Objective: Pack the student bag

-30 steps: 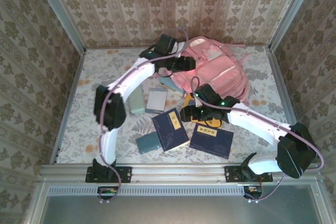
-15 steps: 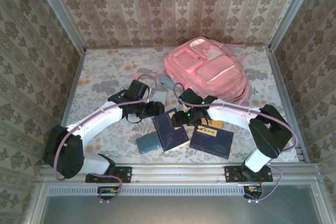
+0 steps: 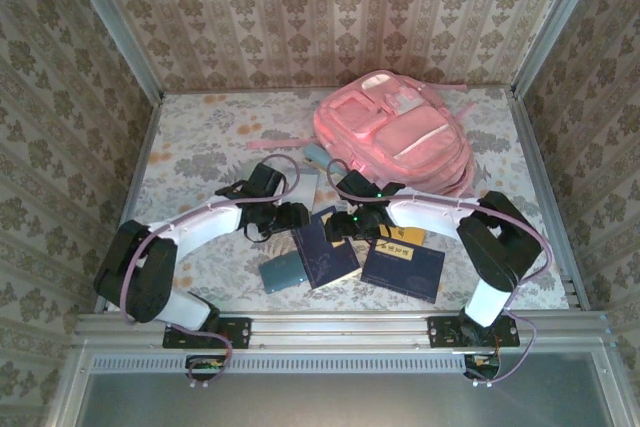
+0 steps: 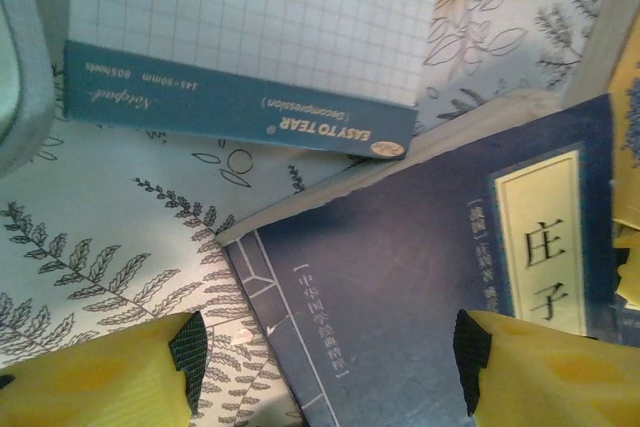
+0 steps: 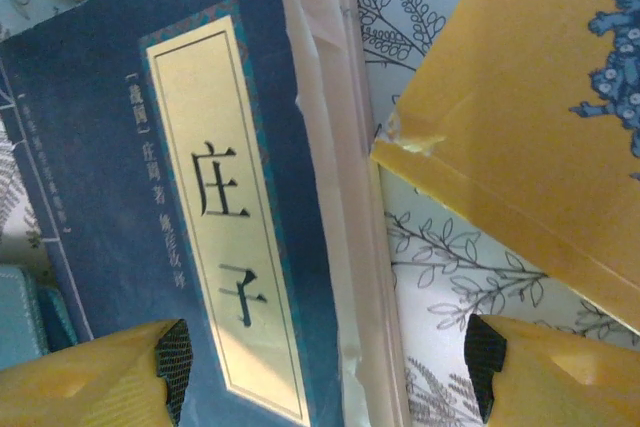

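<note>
My left claw (image 3: 296, 215) is released: fingers spread, nothing between them. It hangs low over the table (image 3: 190, 147), above a corner of the blue book (image 3: 325, 252). A grid notepad (image 4: 260, 17) lies just beside that corner.

My right claw (image 3: 336, 227) is likewise released and empty. It is poised over the same book's cover and page edge. A yellow book (image 5: 520, 77) lies just beside the blue book, on its right.

The bag (image 3: 395, 137) lies at the table's rear right with its front pockets up. It is apart from both claws.
</note>
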You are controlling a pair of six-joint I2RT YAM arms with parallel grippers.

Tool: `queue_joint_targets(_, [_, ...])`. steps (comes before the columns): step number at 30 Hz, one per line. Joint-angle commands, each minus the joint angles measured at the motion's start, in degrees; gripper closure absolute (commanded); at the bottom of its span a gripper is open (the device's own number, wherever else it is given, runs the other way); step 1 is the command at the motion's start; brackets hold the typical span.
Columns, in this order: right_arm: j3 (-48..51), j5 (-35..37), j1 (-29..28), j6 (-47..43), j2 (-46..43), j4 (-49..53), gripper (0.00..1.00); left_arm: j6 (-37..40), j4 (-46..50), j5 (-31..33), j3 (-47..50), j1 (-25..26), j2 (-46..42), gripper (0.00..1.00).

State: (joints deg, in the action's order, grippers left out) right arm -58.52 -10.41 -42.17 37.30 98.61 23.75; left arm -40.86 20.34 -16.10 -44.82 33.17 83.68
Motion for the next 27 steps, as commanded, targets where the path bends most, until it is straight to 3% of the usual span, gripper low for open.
queue_joint_targets(1, [-1.77,0.90,-0.04,1.58,1.54,-0.84,0.26,-3.37,-3.06,-0.78,0.79,-0.14,1.04,0.31])
queue_joint_targets(15, [-3.37,-5.09,1.13,3.61,4.53,-4.84,0.47,-8.34,-9.59,-3.50,0.87,0.85,6.71,0.33])
queue_joint_targets(27, [-5.87,-4.36,1.48,3.58,2.32,-2.85,0.90,-8.67,-10.94,-4.41,0.14,0.82,6.98,0.35])
